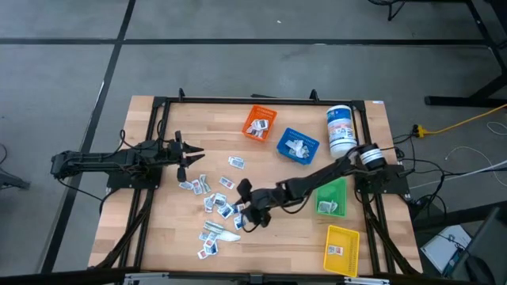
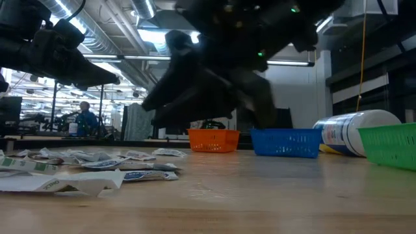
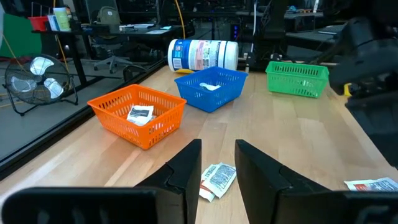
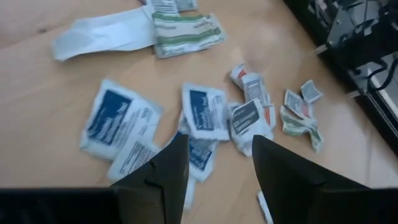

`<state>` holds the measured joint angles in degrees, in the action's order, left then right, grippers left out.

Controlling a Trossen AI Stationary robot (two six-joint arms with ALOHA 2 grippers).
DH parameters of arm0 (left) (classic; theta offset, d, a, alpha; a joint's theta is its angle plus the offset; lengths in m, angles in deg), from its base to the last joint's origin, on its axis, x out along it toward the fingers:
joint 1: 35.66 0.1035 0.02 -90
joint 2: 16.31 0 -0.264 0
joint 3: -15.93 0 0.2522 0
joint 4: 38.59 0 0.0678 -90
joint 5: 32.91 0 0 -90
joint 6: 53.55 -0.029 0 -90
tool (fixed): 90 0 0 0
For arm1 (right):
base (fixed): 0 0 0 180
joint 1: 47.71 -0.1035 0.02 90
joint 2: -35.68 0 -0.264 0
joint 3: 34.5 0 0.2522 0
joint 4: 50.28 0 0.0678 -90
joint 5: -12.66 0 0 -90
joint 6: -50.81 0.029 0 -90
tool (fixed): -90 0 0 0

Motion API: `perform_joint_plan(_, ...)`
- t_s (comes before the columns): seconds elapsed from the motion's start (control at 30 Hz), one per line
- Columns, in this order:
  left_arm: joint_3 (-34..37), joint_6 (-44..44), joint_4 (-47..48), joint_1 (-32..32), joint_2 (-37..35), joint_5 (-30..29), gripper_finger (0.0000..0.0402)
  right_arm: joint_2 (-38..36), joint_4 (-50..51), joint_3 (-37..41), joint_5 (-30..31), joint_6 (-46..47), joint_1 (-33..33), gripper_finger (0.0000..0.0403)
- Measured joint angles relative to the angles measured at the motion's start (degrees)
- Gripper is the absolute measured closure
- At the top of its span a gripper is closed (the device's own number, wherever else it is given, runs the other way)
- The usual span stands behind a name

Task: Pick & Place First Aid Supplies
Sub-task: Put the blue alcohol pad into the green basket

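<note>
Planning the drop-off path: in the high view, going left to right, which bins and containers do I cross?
Orange bin → blue bin → white canister. The green bin and yellow bin sit nearer the front and overlap the canister's span, so their place in the order is unclear.

I'm looking past my right gripper [image 4: 214,165], its fingers [image 4: 163,168] standing apart above scattered first aid packets [image 4: 205,112] lying on the wooden table [image 4: 56,87], several overlapping beneath it.
</note>
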<state>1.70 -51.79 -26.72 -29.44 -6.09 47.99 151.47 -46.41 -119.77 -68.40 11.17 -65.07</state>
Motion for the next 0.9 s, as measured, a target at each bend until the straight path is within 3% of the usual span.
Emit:
perform_joint_plan(0.33,0.00,0.00,-0.02,0.00,0.02,0.00,0.0310,6.06,2.53,-6.99,-3.84,-0.09,1.53,0.0228)
perform_joint_plan(0.9,-0.02,0.01,0.00,0.00,0.02,0.00,0.0311,9.31,2.09,-7.67,-6.45,-6.11,3.34,0.0230)
